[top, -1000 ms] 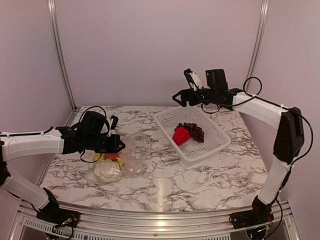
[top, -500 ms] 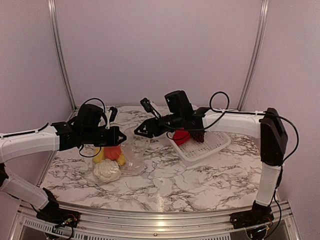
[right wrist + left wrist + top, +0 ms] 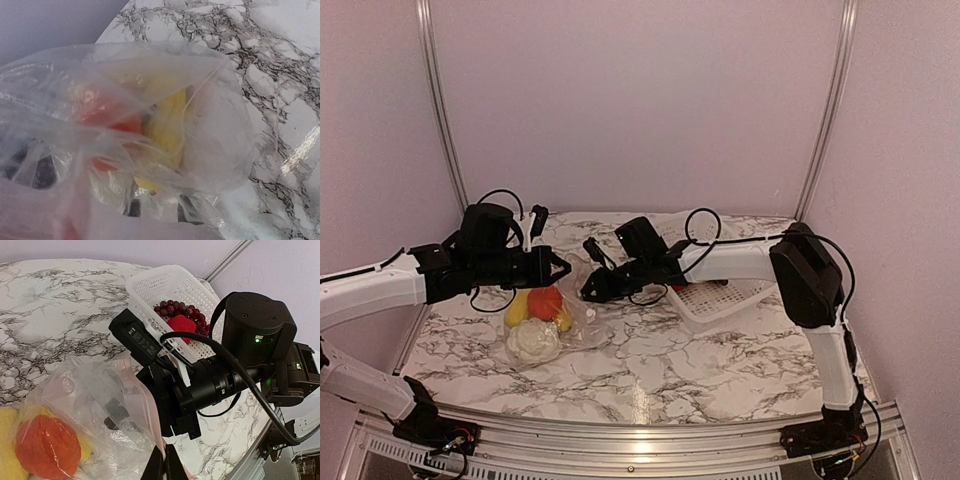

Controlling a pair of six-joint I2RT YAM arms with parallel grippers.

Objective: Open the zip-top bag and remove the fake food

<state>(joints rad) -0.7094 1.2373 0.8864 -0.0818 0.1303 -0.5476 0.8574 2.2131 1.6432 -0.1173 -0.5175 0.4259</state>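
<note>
The clear zip-top bag point(image 3: 575, 315) lies at the table's left with fake food inside: a red-orange piece point(image 3: 545, 300), a yellow piece point(image 3: 517, 310) and a cream-white piece point(image 3: 533, 342). My left gripper point(image 3: 165, 466) is shut on the bag's pink zip strip point(image 3: 142, 405) and holds that edge up. My right gripper point(image 3: 588, 291) reaches into the bag's mouth. In the right wrist view its dark fingertips point(image 3: 131, 207) show a little apart behind crinkled film, just below the yellow piece point(image 3: 165, 127) and the red piece point(image 3: 107, 130).
A white lattice basket point(image 3: 150, 287) at the back right holds a dark grape bunch point(image 3: 180, 307) and a red piece point(image 3: 181, 325). The right arm point(image 3: 740, 262) stretches across in front of the basket. Purple walls enclose the table.
The right arm swung left from above the basket down to the bag's mouth, and its jaws narrowed. The left gripper kept its hold on the zip strip and shifted slightly up and back.
</note>
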